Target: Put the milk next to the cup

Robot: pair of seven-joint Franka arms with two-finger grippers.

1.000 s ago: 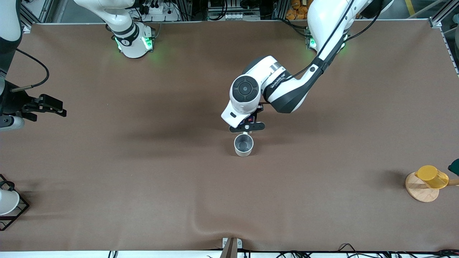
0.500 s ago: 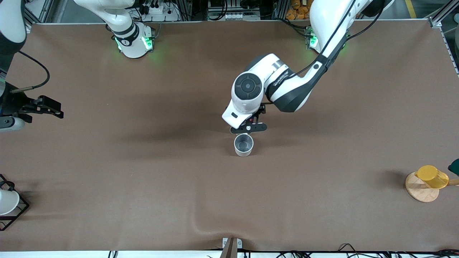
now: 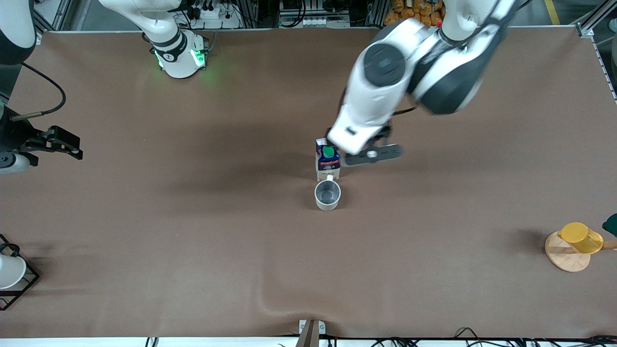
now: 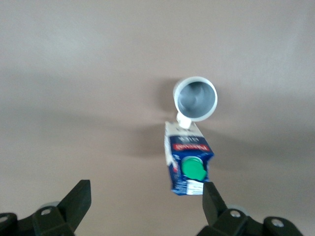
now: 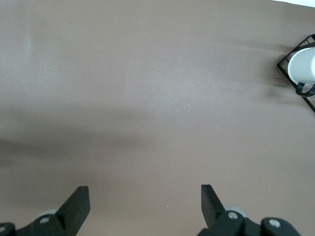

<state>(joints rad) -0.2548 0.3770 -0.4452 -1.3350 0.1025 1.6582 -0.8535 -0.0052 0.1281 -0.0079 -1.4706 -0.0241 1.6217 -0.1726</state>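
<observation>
**Milk released beside cup**

Left gripper (image 4: 142, 206), jaws wide and empty, has lifted off the gable-top milk (image 3: 328, 160), which stands on the brown bench (image 3: 193, 241) touching the cylindrical cup (image 3: 328, 195). Right gripper (image 5: 142, 204) waits, jaws wide.

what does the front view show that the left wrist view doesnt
Only the front view shows the left claw raised clear of the milk, the waiting right claw at the right arm's end, the yellow cup and the white cup. Only the left wrist view shows its fingers spread open. Both show the milk standing beside the cup on the table.
</observation>
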